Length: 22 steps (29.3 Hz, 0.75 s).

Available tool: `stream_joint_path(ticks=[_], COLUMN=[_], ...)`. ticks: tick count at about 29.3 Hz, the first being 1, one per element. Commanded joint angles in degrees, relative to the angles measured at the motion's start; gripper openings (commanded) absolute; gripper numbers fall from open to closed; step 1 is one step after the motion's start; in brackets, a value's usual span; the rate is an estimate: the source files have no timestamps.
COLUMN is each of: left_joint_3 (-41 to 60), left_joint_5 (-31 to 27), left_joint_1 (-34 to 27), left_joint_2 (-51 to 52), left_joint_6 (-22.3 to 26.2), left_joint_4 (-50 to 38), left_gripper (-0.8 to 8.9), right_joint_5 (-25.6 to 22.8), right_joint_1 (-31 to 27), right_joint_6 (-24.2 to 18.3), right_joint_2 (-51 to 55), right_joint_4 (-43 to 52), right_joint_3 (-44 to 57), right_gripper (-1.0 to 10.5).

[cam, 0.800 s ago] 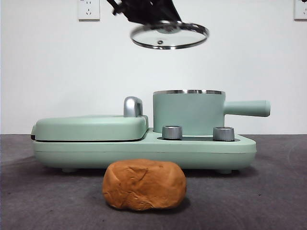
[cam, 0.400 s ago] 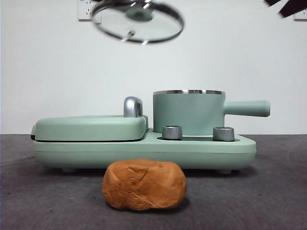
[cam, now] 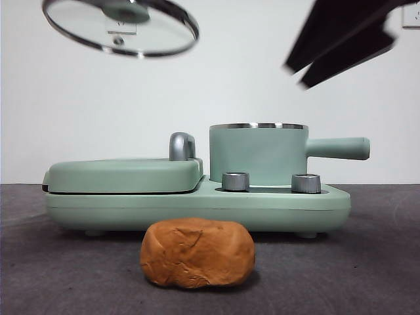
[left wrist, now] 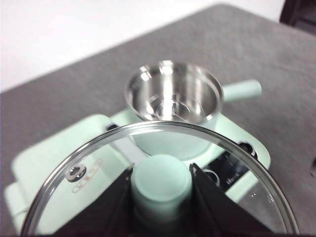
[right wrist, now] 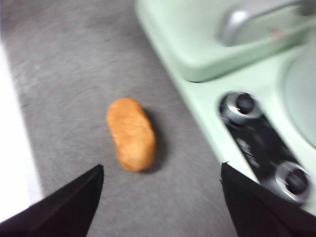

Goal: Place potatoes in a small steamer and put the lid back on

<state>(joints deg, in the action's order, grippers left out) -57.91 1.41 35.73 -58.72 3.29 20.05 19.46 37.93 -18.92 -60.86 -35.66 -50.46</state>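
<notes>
The orange-brown bread [cam: 197, 253] lies on the grey table in front of the appliance; the right wrist view shows the bread [right wrist: 131, 133] ahead of my right gripper [right wrist: 160, 197], whose jaws stand wide open and empty. In the front view that right gripper [cam: 341, 42] hangs dark at the upper right, above the small steamer [cam: 258, 153]. The steamer [left wrist: 173, 98] is uncovered and its steel inside is empty. My left gripper [left wrist: 161, 190] is shut on the green knob of the glass lid [left wrist: 89, 173]. High at the upper left, the lid [cam: 121, 26] is tilted.
The steamer sits on a mint-green appliance base [cam: 197, 207] with two steel dials [cam: 235, 181]. A flat green griddle cover [cam: 125, 174] with a chrome handle [cam: 182, 146] fills its left half. A wall socket [cam: 410, 13] is on the white wall.
The lid has travelled left and stays high, away from above the steamer. The right gripper has come down into the front view from the top right corner.
</notes>
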Motion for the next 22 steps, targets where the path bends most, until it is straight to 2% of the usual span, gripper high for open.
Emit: stream_joint_path(ticks=[1,11,22], left_joint_3=[-0.9,-0.9,-0.9], left_joint_5=[-0.6,-0.6,-0.6], left_joint_1=[0.1,-0.2,-0.2], left_joint_2=[1.4,3.7,3.7], left_joint_6=[-1.5,-1.9,-1.8], left_joint_4=[-0.4,-0.1,-0.2], left_gripper=[0.11,0.11,0.11], right_joint_5=[0.2,0.1,0.0], right_joint_1=[3.3,9.0,10.1], right_joint_6=[-0.7,-1.5,-1.5], right_joint_2=[-5.0,-19.2,-28.5], right_joint_4=[3.0,8.7,14.7], right_joint_3=[-1.0,-1.0,-1.0], right_gripper=[3.8,3.8,3.8])
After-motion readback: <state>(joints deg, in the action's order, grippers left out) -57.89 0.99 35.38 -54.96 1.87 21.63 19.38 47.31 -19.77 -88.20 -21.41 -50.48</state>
